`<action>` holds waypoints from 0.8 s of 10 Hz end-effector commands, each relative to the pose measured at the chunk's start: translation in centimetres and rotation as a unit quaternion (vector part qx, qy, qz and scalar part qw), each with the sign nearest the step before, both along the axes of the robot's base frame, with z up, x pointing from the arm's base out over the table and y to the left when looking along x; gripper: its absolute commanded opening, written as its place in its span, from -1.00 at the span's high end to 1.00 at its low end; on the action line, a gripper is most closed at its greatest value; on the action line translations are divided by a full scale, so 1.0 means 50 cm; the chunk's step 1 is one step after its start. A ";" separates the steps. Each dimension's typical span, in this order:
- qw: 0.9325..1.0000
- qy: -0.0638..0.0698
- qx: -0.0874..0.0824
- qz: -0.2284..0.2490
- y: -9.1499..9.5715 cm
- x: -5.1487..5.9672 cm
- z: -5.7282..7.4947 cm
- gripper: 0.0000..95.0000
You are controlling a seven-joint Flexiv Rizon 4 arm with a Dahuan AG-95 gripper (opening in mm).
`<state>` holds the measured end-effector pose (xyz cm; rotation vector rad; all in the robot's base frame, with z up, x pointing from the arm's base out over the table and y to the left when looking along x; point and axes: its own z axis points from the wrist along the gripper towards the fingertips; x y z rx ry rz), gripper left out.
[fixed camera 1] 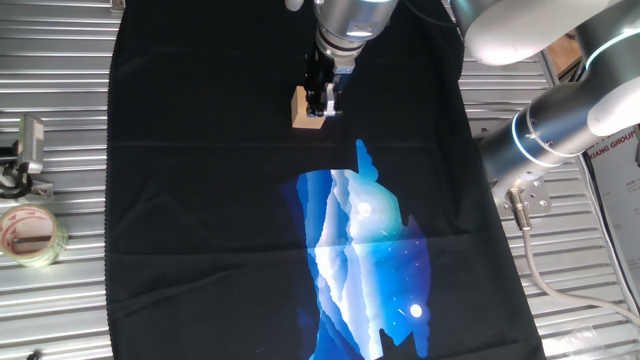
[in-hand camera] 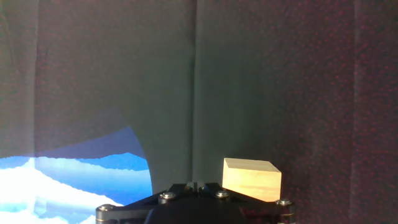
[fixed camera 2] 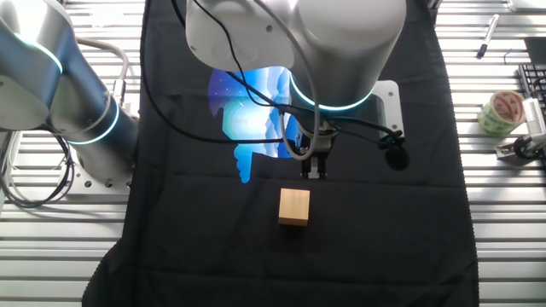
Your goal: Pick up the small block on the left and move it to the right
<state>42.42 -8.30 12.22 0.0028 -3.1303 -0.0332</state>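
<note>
The small block (fixed camera 2: pixel 294 207) is a light-tan wooden cube lying on the black cloth (fixed camera 2: pixel 384 239). It also shows in both fixed views (fixed camera 1: pixel 306 110) and in the hand view (in-hand camera: pixel 252 178) at the lower right. My gripper (fixed camera 2: pixel 315 173) hangs well above the cloth beside the block. Its fingers are together and hold nothing. In one fixed view the gripper (fixed camera 1: pixel 324 104) stands right next to the block's edge. In the hand view the closed fingertips (in-hand camera: pixel 189 185) sit left of the block.
The cloth carries a blue and white print (fixed camera 1: pixel 360 250) near its middle. A roll of clear tape (fixed camera 1: pixel 30 234) and a metal clip (fixed camera 1: pixel 25 155) lie on the slatted metal table off the cloth. The arm's base (fixed camera 1: pixel 560 120) stands beside the cloth.
</note>
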 end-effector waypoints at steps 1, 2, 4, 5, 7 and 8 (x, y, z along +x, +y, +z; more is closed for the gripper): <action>1.000 -0.001 0.000 -0.002 0.000 0.000 -0.001 1.00; 1.000 0.000 0.000 -0.003 0.001 -0.001 -0.001 1.00; 1.000 0.001 -0.001 -0.003 0.003 -0.005 -0.001 1.00; 1.000 0.001 0.000 -0.003 0.004 -0.007 -0.001 1.00; 1.000 0.001 0.000 -0.004 0.005 -0.007 -0.002 1.00; 1.000 0.001 0.000 -0.005 0.005 -0.007 -0.002 1.00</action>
